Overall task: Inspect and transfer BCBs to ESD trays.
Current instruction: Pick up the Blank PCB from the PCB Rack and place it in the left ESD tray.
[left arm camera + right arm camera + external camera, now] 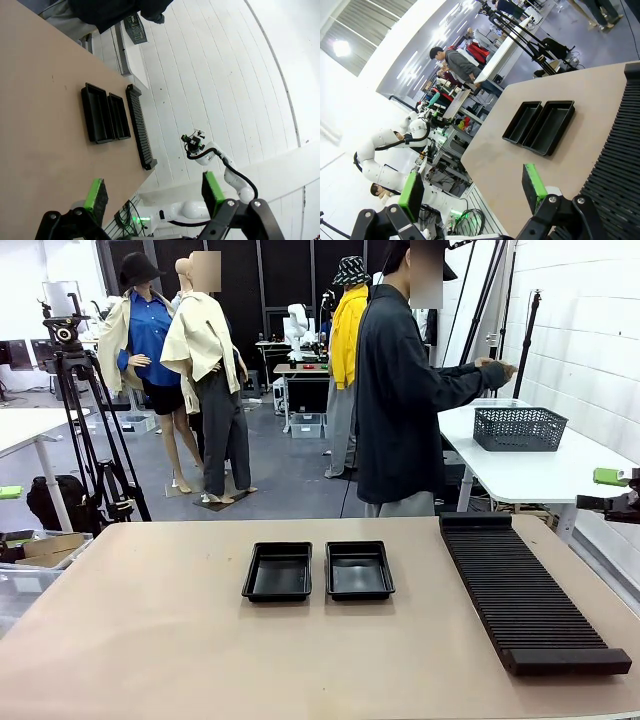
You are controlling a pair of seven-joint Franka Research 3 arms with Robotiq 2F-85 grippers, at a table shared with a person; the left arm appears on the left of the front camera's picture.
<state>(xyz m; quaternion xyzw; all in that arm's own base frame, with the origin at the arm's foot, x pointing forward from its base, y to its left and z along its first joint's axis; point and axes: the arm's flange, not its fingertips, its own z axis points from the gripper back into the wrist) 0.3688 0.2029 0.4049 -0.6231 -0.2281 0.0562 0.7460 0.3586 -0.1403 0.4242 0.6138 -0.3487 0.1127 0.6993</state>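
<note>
Both hands [154,189] [472,184] empty, jaws wide apart.

Right hand [612,491] partly beyond picture edge

trays [277,572]: ctr frame, side by side, on table [150,640]
rack [530,590]: lower rt, rt of trays
person [400,390]: upper ctr, behind table
</note>
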